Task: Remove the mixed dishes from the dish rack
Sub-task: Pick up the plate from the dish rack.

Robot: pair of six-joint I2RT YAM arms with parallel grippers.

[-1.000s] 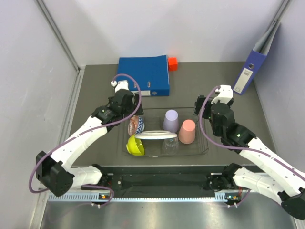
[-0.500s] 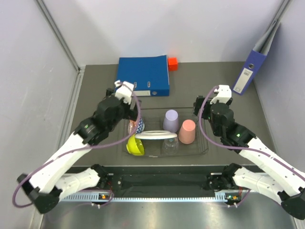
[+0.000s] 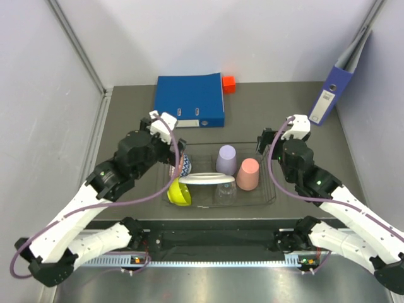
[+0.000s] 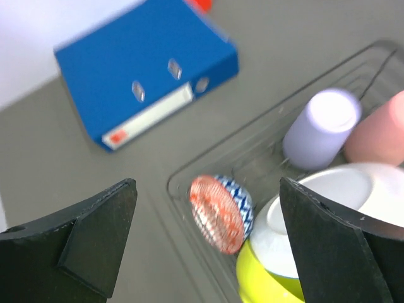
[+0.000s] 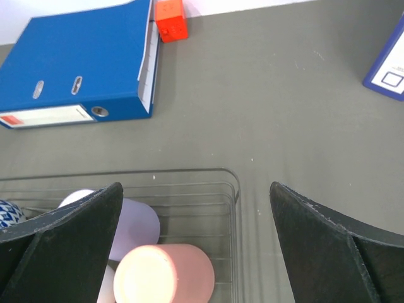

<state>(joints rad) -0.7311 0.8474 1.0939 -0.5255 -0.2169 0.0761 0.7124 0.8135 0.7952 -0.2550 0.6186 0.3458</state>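
The dark wire dish rack (image 3: 201, 158) holds a lilac cup (image 3: 226, 159), a salmon-pink cup (image 3: 248, 174), a white plate (image 3: 207, 179), a clear tumbler (image 3: 225, 193), a lime-yellow bowl (image 3: 178, 192) and a brown-blue patterned bowl (image 3: 184, 166) standing on edge. My left gripper (image 3: 178, 155) is open above the patterned bowl (image 4: 218, 211), and the lime bowl (image 4: 271, 278) and plate (image 4: 328, 208) are by its right finger. My right gripper (image 3: 262, 144) is open and empty above the rack's far right corner (image 5: 233, 183), with the salmon cup (image 5: 165, 278) and lilac cup (image 5: 132, 227) below it.
A blue binder (image 3: 190, 100) lies flat behind the rack, with a small orange-red cube (image 3: 228, 83) at its right corner. A second binder (image 3: 334, 88) leans on the right wall. Grey walls close in both sides.
My left arm has lifted its elbow and swung toward the near side, and its gripper stays over the rack's left end. The right arm has hardly moved.
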